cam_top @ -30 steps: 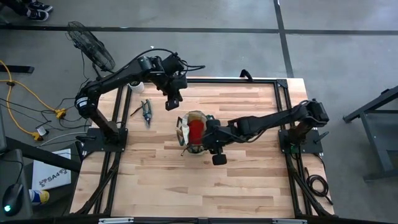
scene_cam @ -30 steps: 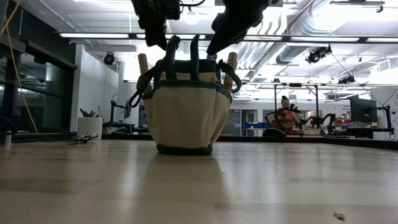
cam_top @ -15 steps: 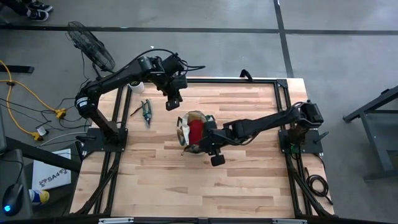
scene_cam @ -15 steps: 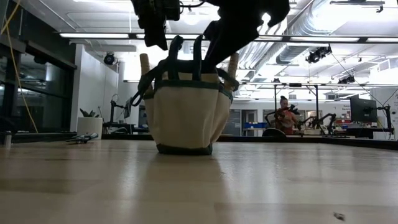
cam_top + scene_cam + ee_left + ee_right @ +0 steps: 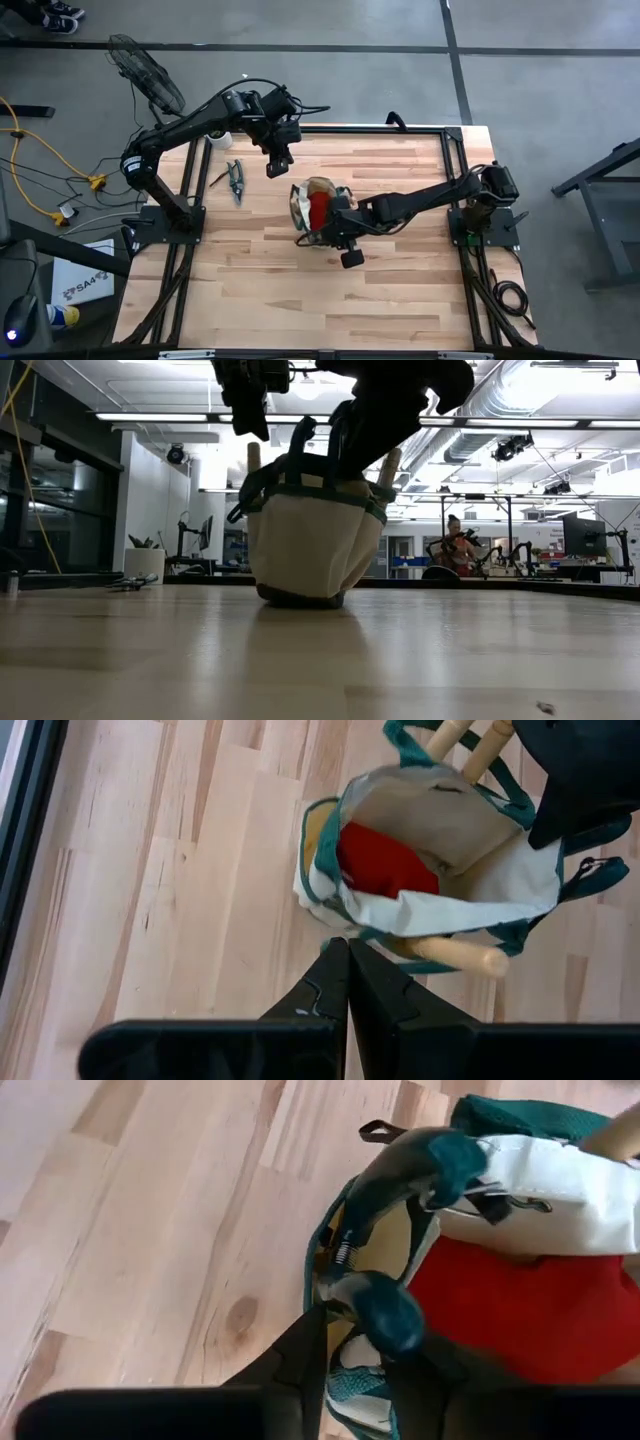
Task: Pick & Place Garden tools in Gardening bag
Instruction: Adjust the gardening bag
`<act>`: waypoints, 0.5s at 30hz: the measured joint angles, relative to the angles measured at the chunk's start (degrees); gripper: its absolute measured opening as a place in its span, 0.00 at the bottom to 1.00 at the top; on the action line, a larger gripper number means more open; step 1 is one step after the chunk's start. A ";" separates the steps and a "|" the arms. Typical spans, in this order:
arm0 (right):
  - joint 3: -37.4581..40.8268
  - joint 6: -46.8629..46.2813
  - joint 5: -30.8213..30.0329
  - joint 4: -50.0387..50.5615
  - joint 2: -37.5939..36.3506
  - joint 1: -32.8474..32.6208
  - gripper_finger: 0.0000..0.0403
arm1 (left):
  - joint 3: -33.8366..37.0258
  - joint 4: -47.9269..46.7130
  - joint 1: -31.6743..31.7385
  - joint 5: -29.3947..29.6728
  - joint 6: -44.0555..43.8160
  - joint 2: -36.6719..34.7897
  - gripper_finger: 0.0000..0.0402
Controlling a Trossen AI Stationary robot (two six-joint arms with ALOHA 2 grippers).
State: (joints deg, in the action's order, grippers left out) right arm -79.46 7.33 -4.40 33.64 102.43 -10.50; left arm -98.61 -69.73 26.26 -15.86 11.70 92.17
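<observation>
The tan gardening bag (image 5: 316,210) with green trim stands mid-table on its base, leaning a little. A red glove (image 5: 385,860) lies inside it and wood tool handles (image 5: 388,465) stick out of its side pockets. My right gripper (image 5: 360,1330) is at the bag's mouth (image 5: 333,215), closing on green-handled pruning shears (image 5: 400,1170). My left gripper (image 5: 277,165) hangs shut and empty above the table, just far-left of the bag; it also shows in the left wrist view (image 5: 346,970). A second pair of shears (image 5: 236,180) lies flat on the table at the left. My right gripper is closing its two fingers on one green handle of the shears (image 5: 385,1312), near the spring (image 5: 345,1250). The fingers slant down from the table's right side into the bag's mouth. The other handle (image 5: 430,1160) stands free over the bag's rim. The blades are hidden.
A small white pot (image 5: 222,138) stands at the far left corner, beyond the lying shears. The black frame rails (image 5: 450,150) run along the table's edges. Bare wood lies near and right of the bag.
My right gripper has gone down into the bag's mouth to the shears. The bag has shifted a little toward the table's right edge and tipped, its top leaning right.
</observation>
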 joint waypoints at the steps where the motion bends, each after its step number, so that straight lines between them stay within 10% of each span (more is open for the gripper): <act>1: 0.00 -0.04 -0.03 0.05 0.00 0.02 0.19 | 0.00 0.00 0.00 0.00 0.00 0.01 0.00; 15: 0.02 -2.68 5.22 2.92 -3.12 0.00 0.01 | 0.00 -0.04 0.00 0.04 0.00 0.01 0.00</act>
State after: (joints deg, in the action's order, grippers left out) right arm -79.44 4.65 0.82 36.56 99.31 -10.50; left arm -98.61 -69.78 26.26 -15.81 11.70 92.18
